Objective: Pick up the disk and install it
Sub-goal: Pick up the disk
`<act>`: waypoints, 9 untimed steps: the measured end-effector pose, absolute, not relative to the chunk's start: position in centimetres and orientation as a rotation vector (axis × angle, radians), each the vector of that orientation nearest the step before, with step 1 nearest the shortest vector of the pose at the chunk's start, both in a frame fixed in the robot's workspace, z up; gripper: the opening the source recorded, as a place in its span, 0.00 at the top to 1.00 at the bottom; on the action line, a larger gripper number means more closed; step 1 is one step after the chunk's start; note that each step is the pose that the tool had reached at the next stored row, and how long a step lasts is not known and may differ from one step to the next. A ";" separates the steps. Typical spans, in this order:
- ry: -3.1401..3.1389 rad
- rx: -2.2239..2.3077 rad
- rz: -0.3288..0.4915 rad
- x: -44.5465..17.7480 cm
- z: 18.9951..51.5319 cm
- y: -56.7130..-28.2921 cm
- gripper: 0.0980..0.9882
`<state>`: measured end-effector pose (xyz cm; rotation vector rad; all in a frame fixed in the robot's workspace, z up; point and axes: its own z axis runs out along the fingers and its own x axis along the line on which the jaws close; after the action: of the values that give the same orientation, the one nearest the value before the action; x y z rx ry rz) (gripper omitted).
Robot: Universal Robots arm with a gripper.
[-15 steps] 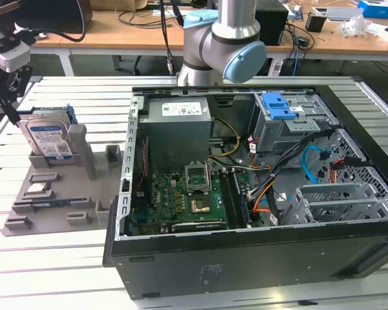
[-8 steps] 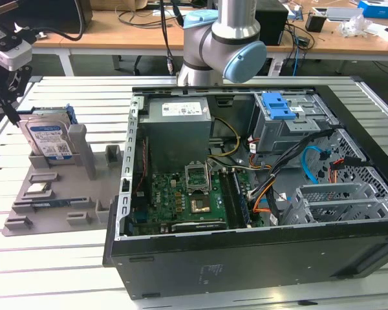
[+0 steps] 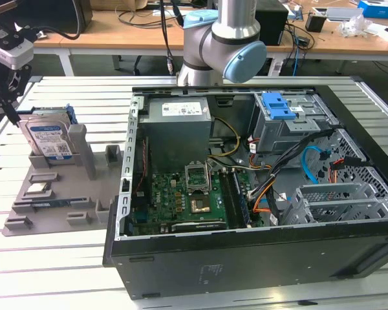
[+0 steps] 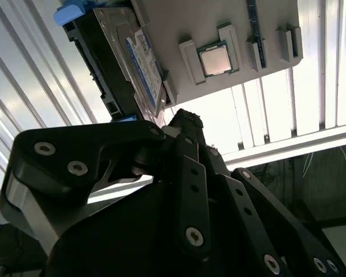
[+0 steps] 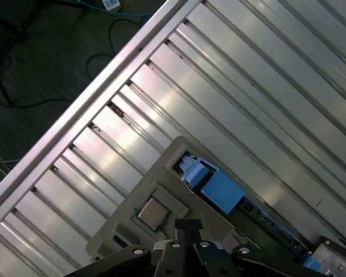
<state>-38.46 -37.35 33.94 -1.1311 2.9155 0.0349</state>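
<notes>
Disk (image 3: 49, 139): upright in grey tray (image 3: 58, 200), white-and-blue label showing.
Gripper (image 3: 14, 116): fingers together, empty, just beside disk.
Nearby: open computer case (image 3: 246, 258).

Bottom of disk (image 3: 46, 139) hidden behind grey holder (image 3: 44, 160), gripper (image 3: 10, 108) seemingly edge-cropped

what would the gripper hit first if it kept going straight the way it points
Probably the edge of the grey holder or the table just by it; the gripper points down beside the disk, though depth is unclear.
</notes>
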 end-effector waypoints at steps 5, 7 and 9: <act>2.895 -1.184 0.035 -38.5 33.9 -37.3 0.99; 2.885 -1.209 0.035 -38.5 33.9 -37.3 0.99; 2.879 -1.223 0.036 -38.5 33.9 -37.3 0.99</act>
<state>-38.46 -37.35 33.94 -1.2231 2.8790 0.0356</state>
